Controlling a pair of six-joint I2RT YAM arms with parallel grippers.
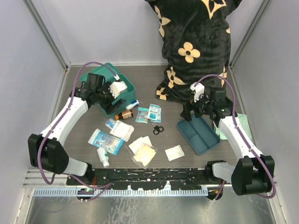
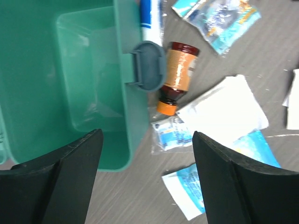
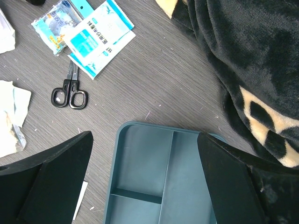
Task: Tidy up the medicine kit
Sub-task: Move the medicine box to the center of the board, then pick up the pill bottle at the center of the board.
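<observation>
Left gripper (image 2: 147, 136): black fingers spread wide, nothing between them, above kit's front corner.
Medicine kit (image 2: 122, 46): teal-green rectangular plastic box, lid up, far left on grey table (image 1: 154, 88); middle hidden by left arm, left part cut off in wrist view.
Beside kit's front: amber bottle, orange cap (image 2: 178, 74); blue-white tube (image 2: 148, 18), top cut off.
Well right of kit: right gripper (image 3: 145, 136), fingers spread, over dark blue-teal divided tray (image 3: 140, 163), near end out of frame.

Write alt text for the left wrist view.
The left gripper, jaws open and holding nothing, hangs over the front edge of the open medicine kit, whose visible interior is empty. A brown bottle lies by the kit's latch, among white and blue packets.
</observation>
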